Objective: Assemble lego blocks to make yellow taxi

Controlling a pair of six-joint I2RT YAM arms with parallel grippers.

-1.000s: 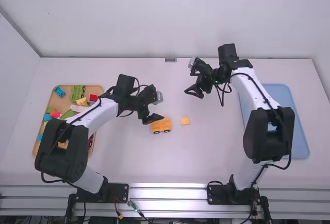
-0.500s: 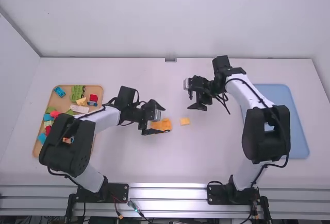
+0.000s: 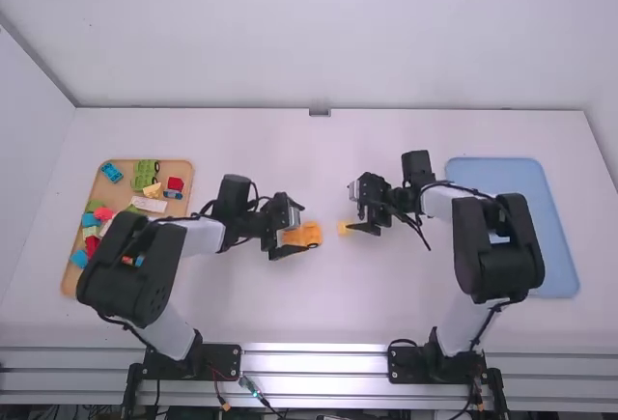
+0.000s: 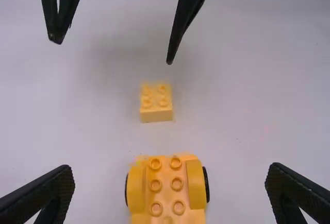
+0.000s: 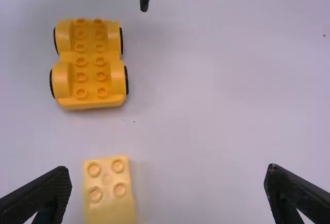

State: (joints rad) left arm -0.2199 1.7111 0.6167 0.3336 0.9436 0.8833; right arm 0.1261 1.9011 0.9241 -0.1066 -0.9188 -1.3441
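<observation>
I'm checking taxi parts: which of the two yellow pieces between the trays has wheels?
The longer base, with dark wheels on both sides; the small block has none.

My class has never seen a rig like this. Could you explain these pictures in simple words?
The machine is a pair of robot arms, a left arm and a right arm, at a white table. One picture looks down from above and behind; the others come from each arm's wrist. Mid-table lie a yellow wheeled base and, apart from it, a smaller yellow block. A brown tray of coloured pieces sits at left, a blue tray at right. The left tool is open near the base; the right tool is open near the block. Neither holds anything.
</observation>
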